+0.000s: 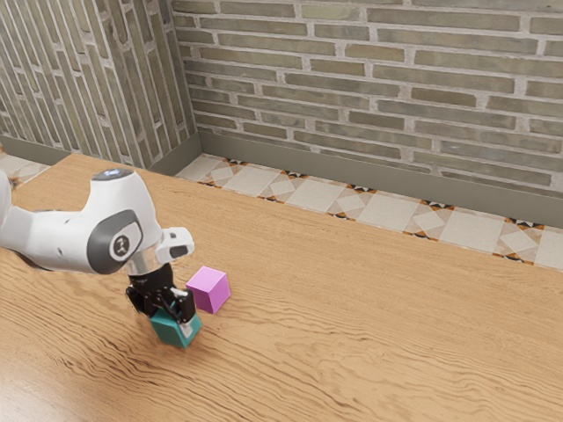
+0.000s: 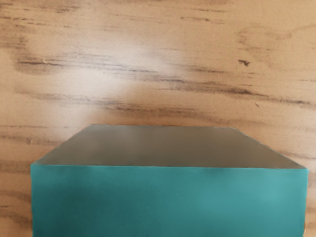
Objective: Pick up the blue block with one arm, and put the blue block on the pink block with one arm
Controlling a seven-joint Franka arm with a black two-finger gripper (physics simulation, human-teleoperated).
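fingers [image 1: 180, 309] clasp the blue block [image 1: 176, 331] just beside the pink block [image 1: 208, 289] on the wooden table [image 1: 369, 325]

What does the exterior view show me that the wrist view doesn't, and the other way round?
Exterior view: the gripper low over the blue block, which renders teal, the pink block close beside it toward the exterior view's right, and the brick wall and tiled floor behind. Wrist view: the blue block's top face and near side close up, just under the hand, with bare wood grain beyond. Shared: the blue block and the wooden table.
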